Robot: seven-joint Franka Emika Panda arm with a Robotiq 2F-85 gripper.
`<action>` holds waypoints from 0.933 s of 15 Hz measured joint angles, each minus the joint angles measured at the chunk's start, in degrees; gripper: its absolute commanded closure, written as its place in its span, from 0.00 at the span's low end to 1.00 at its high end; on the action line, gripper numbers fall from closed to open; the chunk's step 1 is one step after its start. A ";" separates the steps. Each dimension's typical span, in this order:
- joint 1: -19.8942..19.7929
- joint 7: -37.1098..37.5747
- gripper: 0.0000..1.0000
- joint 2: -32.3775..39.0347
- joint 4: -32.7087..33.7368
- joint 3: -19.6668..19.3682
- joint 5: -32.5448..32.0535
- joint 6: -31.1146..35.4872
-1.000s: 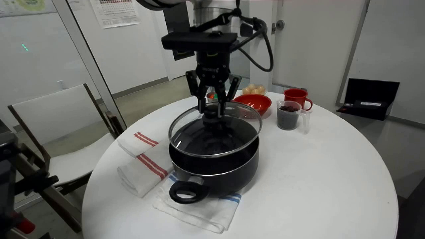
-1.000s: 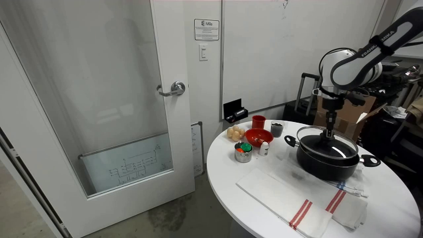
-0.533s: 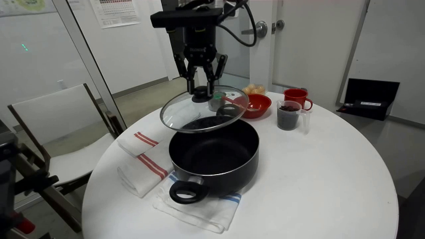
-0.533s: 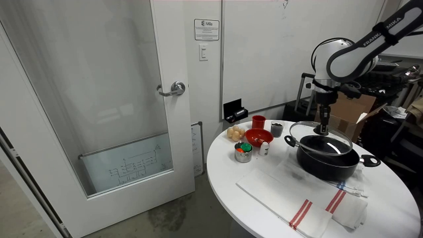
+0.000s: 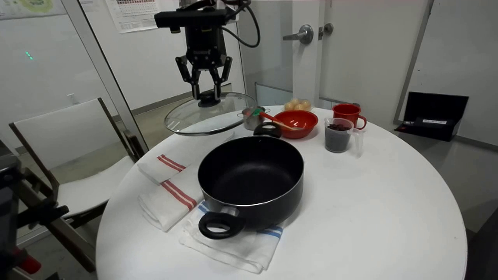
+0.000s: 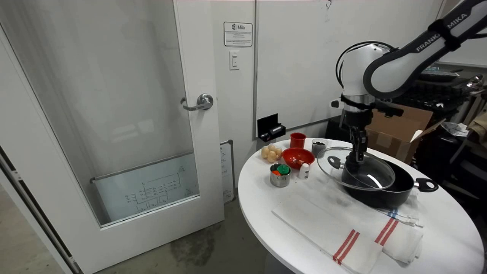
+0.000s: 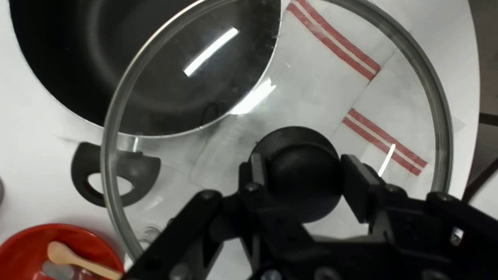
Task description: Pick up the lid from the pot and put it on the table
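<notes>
1. On the white tabletop, we see the pot standing uncovered in an exterior view; lift-off looks complete.
2. The lid, over the pot a second ago, now hangs in midair off to its side, toward the red-striped towels; set-down, we judge, remains.
3. The claw points downward at a slight tilt, clasping the lid's knob.

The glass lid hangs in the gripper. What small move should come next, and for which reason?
Probably shift the glass lid sideways, away from the black pot, before lowering: the gripper holds it aloft by its knob, and in the wrist view the lid partly overlaps the pot, so descending here might bump it.
</notes>
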 measured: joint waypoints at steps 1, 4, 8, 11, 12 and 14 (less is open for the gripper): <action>0.88 -0.17 0.75 0.33 0.36 0.58 -0.52 -0.34; 3.24 -1.01 0.75 2.17 2.18 1.90 -1.92 -1.18; 5.44 -2.76 0.75 5.65 5.78 2.49 -3.76 -1.76; 6.09 -4.52 0.75 8.67 8.97 2.54 -4.47 -2.48; 6.22 -5.08 0.75 9.66 10.01 2.55 -4.64 -2.75; 6.52 -6.41 0.75 11.73 12.12 2.58 -4.82 -3.37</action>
